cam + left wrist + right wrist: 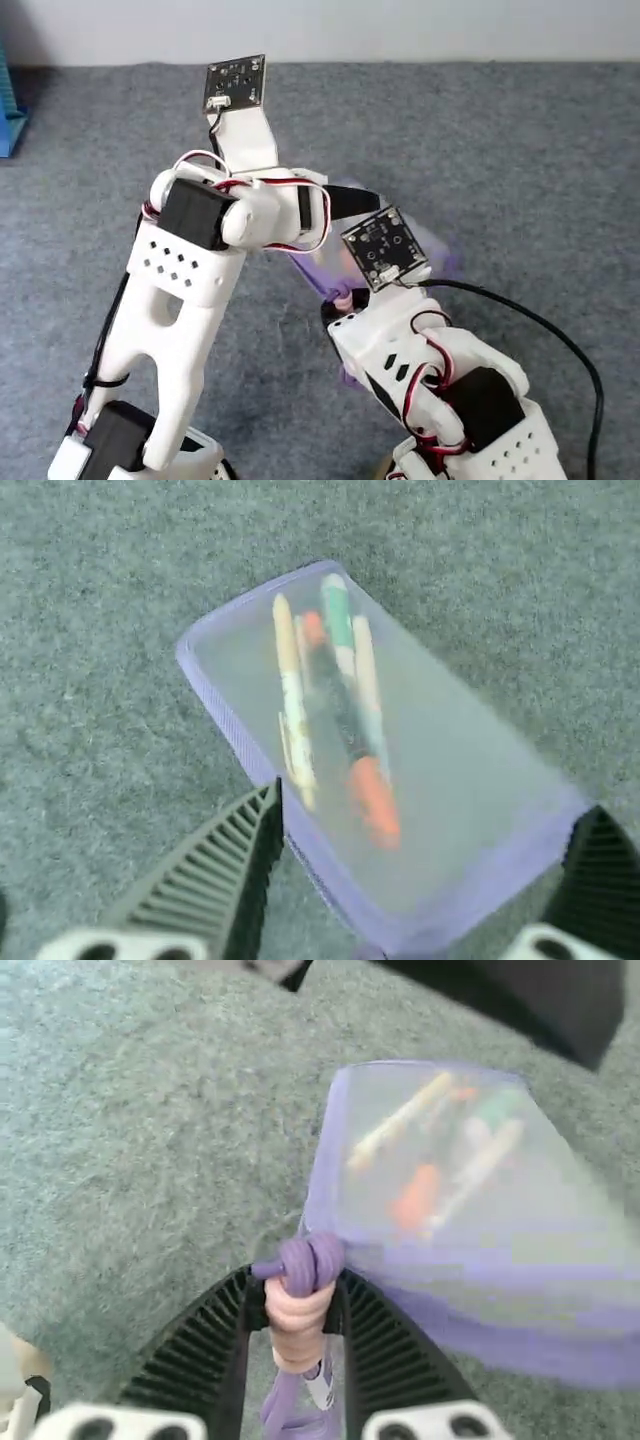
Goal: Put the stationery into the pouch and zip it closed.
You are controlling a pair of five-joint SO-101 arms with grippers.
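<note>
Above the middle of the fuzzy grey carpet (90,600), between the arms, hangs the soft translucent purple pouch (480,780), flat and oblong, slim pens (340,700) already inside, so zipping seems the step in hand. The right gripper (295,1305) pinches the knotted purple-and-pink pull cord (298,1282); the left gripper (432,808), spread wide astride the pouch's end, should probably pin the limp fabric against the pull.

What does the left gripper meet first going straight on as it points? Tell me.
The pouch: its near end lies between the open jaws of the left gripper, pens inside. Going straight on, it would likely touch that pouch first, though depth is unclear.
</note>
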